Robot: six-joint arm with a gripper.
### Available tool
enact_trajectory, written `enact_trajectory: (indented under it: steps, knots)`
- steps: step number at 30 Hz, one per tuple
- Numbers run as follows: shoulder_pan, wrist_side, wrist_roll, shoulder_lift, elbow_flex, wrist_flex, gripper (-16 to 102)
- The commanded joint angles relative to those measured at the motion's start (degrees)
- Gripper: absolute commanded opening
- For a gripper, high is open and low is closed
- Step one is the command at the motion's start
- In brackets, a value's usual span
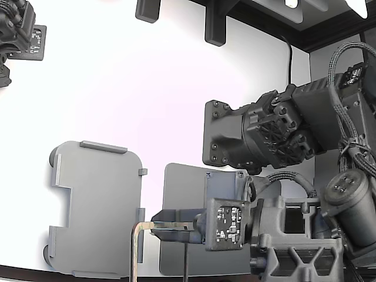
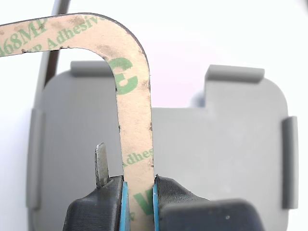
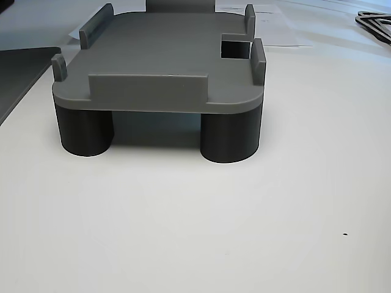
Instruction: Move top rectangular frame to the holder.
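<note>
The tan frame [image 2: 134,120], printed with green adhesive lettering, is clamped between my gripper's [image 2: 138,195] two blue-lined pads at one of its long sides. One rounded corner shows in the wrist view; the rest runs out of the picture. The light grey holder [image 2: 216,149], with raised edge tabs and a stepped notch, lies behind the frame. In the exterior view the gripper [image 1: 155,226] is shut on the frame [image 1: 134,252], seen edge-on at the right edge of the holder [image 1: 94,205]. The other view shows the holder [image 3: 159,55] on dark round legs with nothing on it.
A darker smooth grey mat [image 1: 188,194] lies under the gripper body, to the exterior view's right of the holder. The large black arm [image 1: 276,135] fills the right side. A second arm's black part [image 1: 20,32] sits at the top left. Dark flat outlines [image 3: 376,24] lie far right.
</note>
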Motion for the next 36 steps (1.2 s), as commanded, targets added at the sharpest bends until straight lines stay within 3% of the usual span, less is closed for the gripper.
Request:
enact_trajectory:
  steps: [1,6,17,22,27,36]
  knots:
    - [-1.2,1.6,4.7,1.8,-1.1,0.4,-13]
    - [-2.9,3.5,16.8,1.8,-1.7,2.2,-13]
    - [-7.8,1.6,46.0,1.8,-0.7,1.8,-12]
    - [-9.3,-2.2,57.5,0.4,-0.2,3.4,-12]
    - [-11.0,-10.1,64.3,-5.3,-4.0,9.1,-12]
    - [-14.2,-13.6,76.5,-9.7,-4.2,10.8,-12]
